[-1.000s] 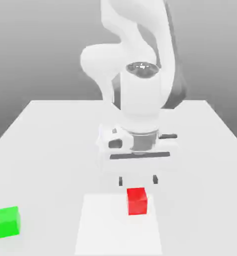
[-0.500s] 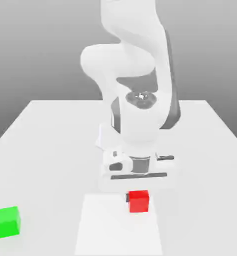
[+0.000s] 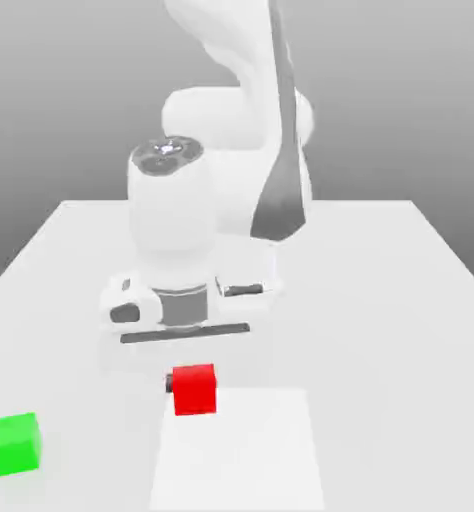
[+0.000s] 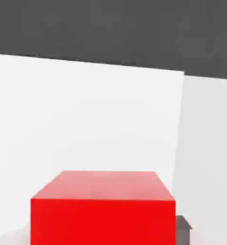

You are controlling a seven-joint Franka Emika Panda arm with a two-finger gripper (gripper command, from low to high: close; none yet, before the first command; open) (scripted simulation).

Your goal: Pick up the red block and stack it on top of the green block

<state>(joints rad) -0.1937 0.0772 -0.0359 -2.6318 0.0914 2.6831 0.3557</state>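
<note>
Sitting clamped between the jaws is the red block (image 3: 194,389).

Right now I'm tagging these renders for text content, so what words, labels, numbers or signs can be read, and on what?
None: no readable text stands on anything.
The small matte red cube, held in the white arm's end effector, has plain faces.
The small matte green cube is plain too.
The white tabletop and its paler square patch carry no markings.
</note>
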